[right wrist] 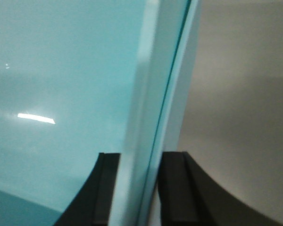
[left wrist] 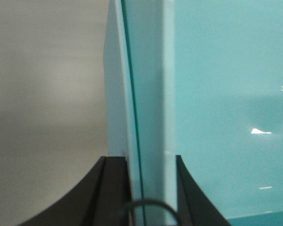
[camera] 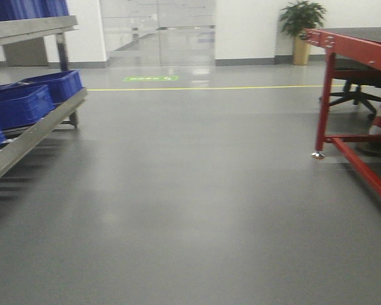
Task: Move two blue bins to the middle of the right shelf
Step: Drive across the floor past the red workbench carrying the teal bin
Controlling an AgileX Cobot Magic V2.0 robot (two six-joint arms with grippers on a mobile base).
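Note:
In both wrist views a bin wall fills the picture, looking pale turquoise there. My left gripper (left wrist: 151, 157) is shut on the upright rim of this bin (left wrist: 226, 94), with one black finger on each side. My right gripper (right wrist: 139, 155) is shut the same way on the opposite rim of the bin (right wrist: 61, 70). A thin dark line runs along each gripped rim; whether one bin or two nested ones are held cannot be told. The front view shows neither grippers nor the held bin. Several royal-blue bins (camera: 25, 101) sit on the low shelf at left.
A metal rack (camera: 44, 121) stands at the left, with more blue bins (camera: 25, 7) on its upper level. A red-framed table (camera: 343, 89) stands at the right, an office chair (camera: 359, 89) behind it. Grey floor (camera: 190, 190) stretches ahead to a yellow line, glass doors and a potted plant (camera: 301, 32).

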